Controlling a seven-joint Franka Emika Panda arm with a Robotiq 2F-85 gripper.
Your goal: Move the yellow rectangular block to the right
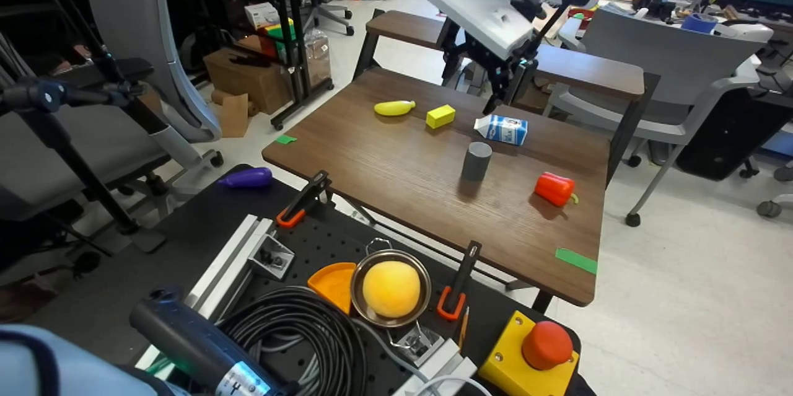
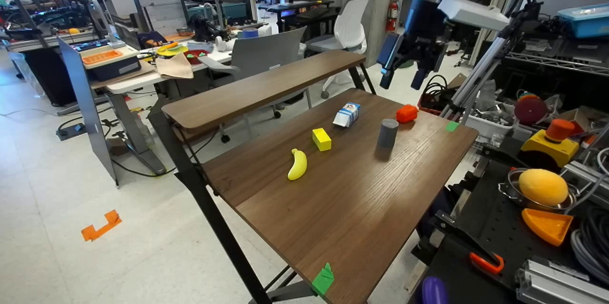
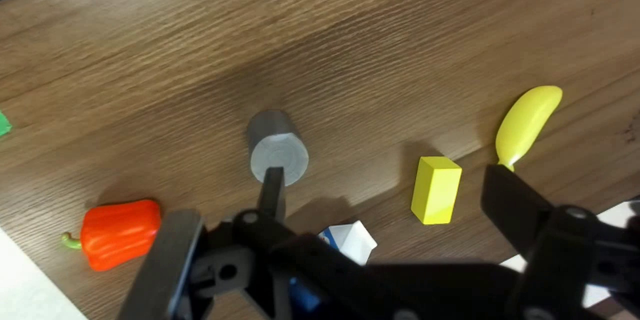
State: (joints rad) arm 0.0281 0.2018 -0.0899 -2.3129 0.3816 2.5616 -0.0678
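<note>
The yellow rectangular block [image 1: 440, 116] lies on the wooden table between the banana and the milk carton. It also shows in an exterior view [image 2: 321, 139] and in the wrist view [image 3: 437, 191], with nothing touching it. My gripper [image 2: 401, 83] is open and empty, held high above the table with its fingers pointing down. In the wrist view the fingertips [image 3: 384, 175] are wide apart. There the block appears between them, nearer the right-hand finger, but well below them.
A yellow banana [image 1: 394, 108], a blue-and-white milk carton [image 1: 505, 129], a grey cylinder [image 1: 476, 162] and a red pepper [image 1: 555, 189] stand or lie on the table [image 1: 372, 160]. A raised shelf [image 2: 266, 90] runs along one long edge. A black cart [image 1: 322, 241] adjoins the opposite edge.
</note>
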